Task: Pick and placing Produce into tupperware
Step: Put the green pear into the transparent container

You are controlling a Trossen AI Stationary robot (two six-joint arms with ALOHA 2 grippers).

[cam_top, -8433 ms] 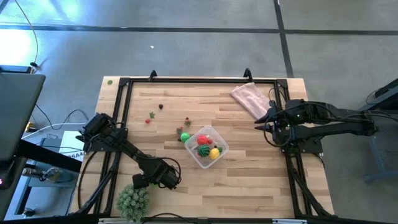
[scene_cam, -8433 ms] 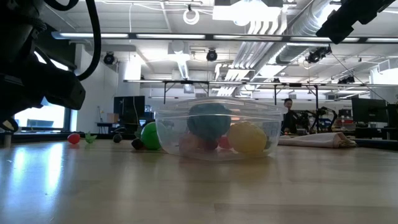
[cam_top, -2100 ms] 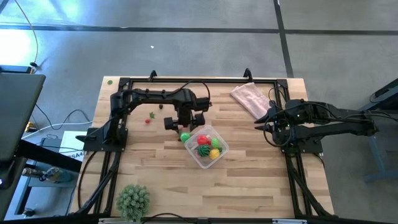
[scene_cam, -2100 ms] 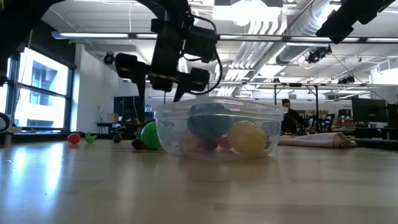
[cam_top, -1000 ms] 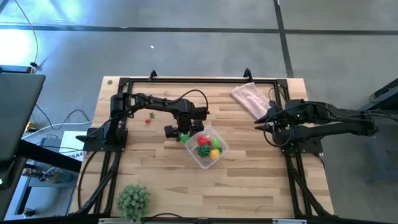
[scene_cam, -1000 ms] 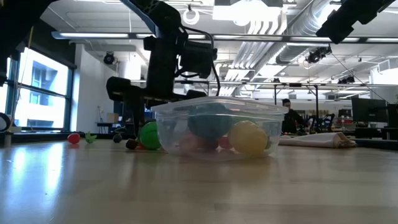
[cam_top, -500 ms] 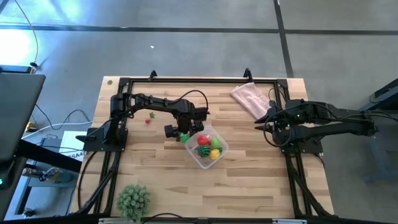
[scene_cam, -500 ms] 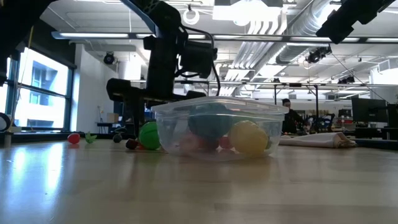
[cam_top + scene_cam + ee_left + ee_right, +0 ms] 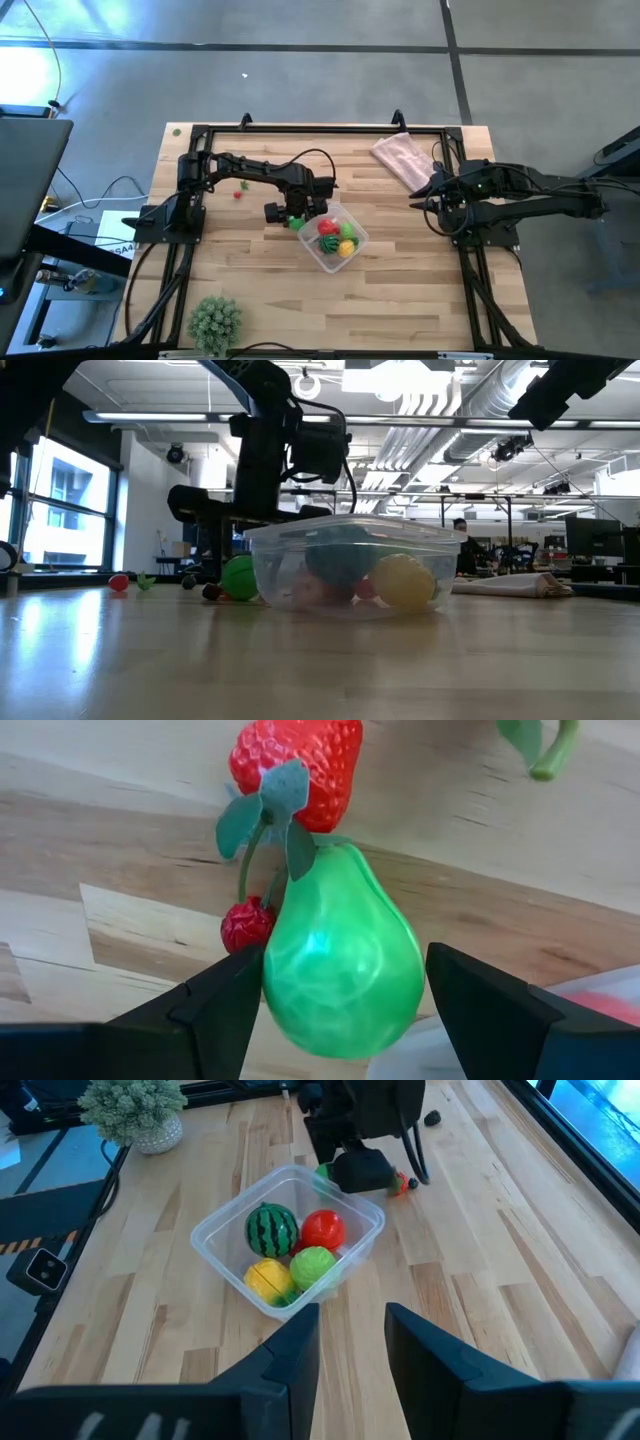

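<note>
My left gripper (image 9: 296, 214) is down on the table beside the clear tupperware (image 9: 322, 262) and is shut on a green toy pear (image 9: 340, 920). A red strawberry (image 9: 300, 765) and a small red cherry (image 9: 245, 925) lie against the pear. The tupperware (image 9: 215, 1250) holds a striped watermelon (image 9: 271, 1228), a red ball (image 9: 322, 1228), a yellow piece (image 9: 266, 1280) and a light-green ball (image 9: 314, 1265). My right gripper (image 9: 352, 1345) hangs slightly open over the table's right side (image 9: 420, 197), touching nothing. My left gripper pinches the pear's wide lower body (image 9: 290, 985) between its two fingers (image 9: 225, 1010), one on each side. The fingers come from above, pointing down. The pear lies on the table, right by the tupperware's rim (image 9: 560, 1010).
More small produce lies toward the far left: a red piece (image 9: 238, 194), a green leaf (image 9: 244, 184) and a dark piece (image 9: 259, 171). A pink cloth (image 9: 402, 158) lies at the far right, and a spiky ball plant (image 9: 214, 322) stands at the near left edge.
My left gripper has moved across the table to the pear. The tupperware has been nudged slightly toward the table's right.
</note>
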